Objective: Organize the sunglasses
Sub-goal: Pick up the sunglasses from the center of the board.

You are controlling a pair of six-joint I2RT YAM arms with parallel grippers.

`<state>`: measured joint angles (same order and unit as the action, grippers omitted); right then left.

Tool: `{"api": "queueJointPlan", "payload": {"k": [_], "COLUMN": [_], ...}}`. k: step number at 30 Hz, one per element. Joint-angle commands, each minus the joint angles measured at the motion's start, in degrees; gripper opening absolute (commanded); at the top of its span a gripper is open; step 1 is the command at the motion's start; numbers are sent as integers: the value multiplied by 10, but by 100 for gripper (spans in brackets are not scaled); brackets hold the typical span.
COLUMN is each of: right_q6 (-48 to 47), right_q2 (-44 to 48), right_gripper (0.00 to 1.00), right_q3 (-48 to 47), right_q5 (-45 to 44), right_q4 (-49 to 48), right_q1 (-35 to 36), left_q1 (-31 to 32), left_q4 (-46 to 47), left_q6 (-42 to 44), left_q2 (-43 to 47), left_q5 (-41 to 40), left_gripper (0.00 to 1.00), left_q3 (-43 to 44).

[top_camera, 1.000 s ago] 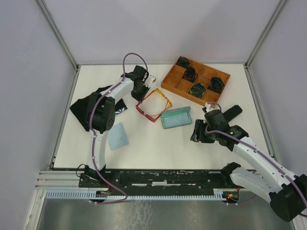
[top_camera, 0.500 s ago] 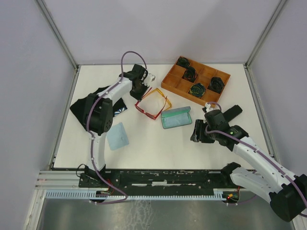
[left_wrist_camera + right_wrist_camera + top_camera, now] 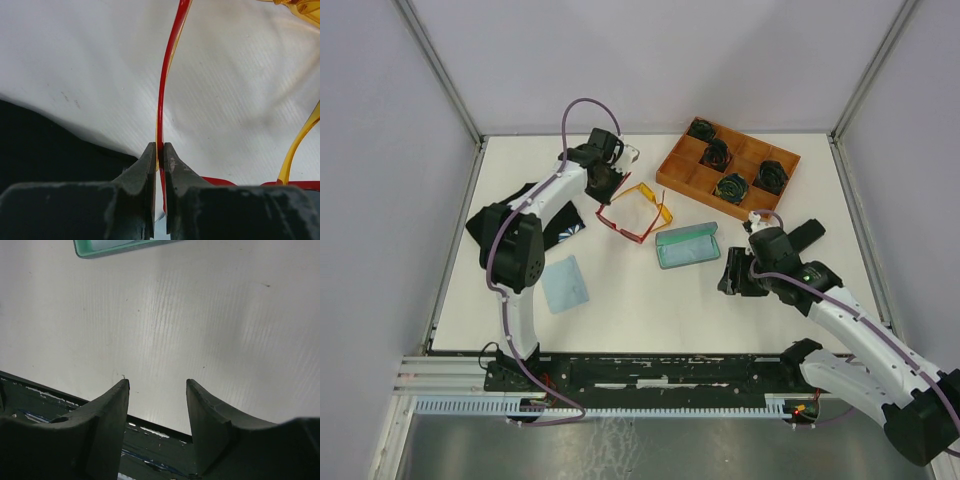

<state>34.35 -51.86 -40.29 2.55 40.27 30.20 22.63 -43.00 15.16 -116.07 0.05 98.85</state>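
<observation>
My left gripper [image 3: 606, 182] is shut on the thin temple arm of the red sunglasses [image 3: 626, 226] at the back left of the table. In the left wrist view the jaws [image 3: 159, 147] pinch the red temple [image 3: 165, 85], with a sliver of yellow pressed beside it. The orange-yellow sunglasses [image 3: 656, 200] lie tangled with the red pair; their temple [image 3: 299, 145] shows in the left wrist view. My right gripper [image 3: 732, 275] is open and empty over bare table [image 3: 157, 382], right of the open grey-blue case [image 3: 688, 245].
A wooden tray [image 3: 672, 172] with dark coiled items stands at the back right. A black cloth [image 3: 498, 222] lies at the left, a light blue cloth [image 3: 566, 285] in front of it. A black case [image 3: 807, 234] lies beside the right arm. The open grey-blue case's rim [image 3: 115, 247] shows in the right wrist view.
My left gripper has moved back and to the left, drawing both pairs of sunglasses with it away from the case. The right arm has hardly moved.
</observation>
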Motion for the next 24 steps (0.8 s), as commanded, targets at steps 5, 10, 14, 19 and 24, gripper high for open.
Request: {"api": "queueJointPlan", "payload": {"k": [5,10,14,19,24], "right_q6": [-9,-11,-12,-13,-14], "right_q2": [15,15,13,12,16], "right_gripper": [58,58,58,58,58], "right_q3": [-21,-18,-17,-17,-15], "right_q5": [-12,-12,-11,-7,-7], "right_q4": [-1,0,-1,-1,1], "right_q1": [-3,-3,-3,-3,-3], "left_q1": [5,5,9,16,27], "left_q4": [73,119,128,130,115], "left_q6": [-27,-40,-47,-77,-95], "left_q2": [13,30,45,64,89], "left_q5": [8,9,-3,-80,-124], "left_gripper": [12,11,11,11,10], "left_q3": [-51,-93,-117,-144,-160]}}
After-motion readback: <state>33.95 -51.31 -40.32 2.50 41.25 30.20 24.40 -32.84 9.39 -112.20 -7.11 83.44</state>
